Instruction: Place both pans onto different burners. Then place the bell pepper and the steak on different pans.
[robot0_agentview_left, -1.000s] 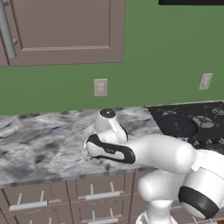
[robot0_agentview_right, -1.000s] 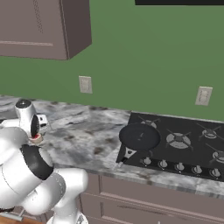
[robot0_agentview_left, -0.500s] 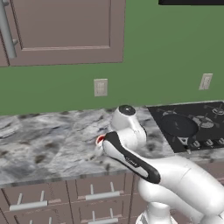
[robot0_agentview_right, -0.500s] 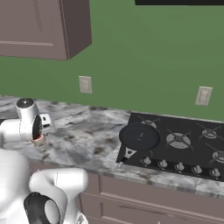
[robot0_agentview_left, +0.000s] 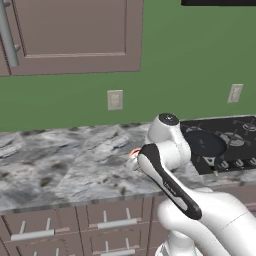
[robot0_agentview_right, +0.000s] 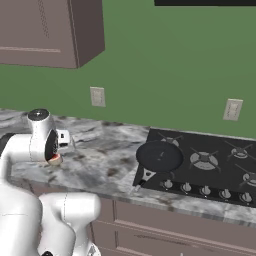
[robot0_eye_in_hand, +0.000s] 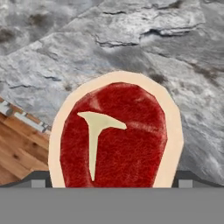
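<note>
Notice the steak (robot0_eye_in_hand: 116, 131), a red slab with a pale fat rim and a T-shaped bone mark, sitting directly between the two dark fingertips (robot0_eye_in_hand: 38, 178) in the hand view. You see the gripper (robot0_eye_in_hand: 112, 181) with its fingers closed on the steak, one tip at each side of the meat. Judge the step in hand as the carry of the steak, with the fingers already closed on it. Your next move calls for carrying on right toward the cooktop (robot0_agentview_right: 220, 150).

One black pan (robot0_agentview_right: 159, 156) rests on the near-left burner in the right base view, its handle (robot0_agentview_right: 145, 176) pointing toward the near edge. From the left base view the steak (robot0_agentview_left: 134, 154) is held in the gripper above the counter, just behind the arm. Wooden floor (robot0_eye_in_hand: 13, 153) shows past the counter's near edge in the hand view. Open marble lies between steak and cooktop.
</note>
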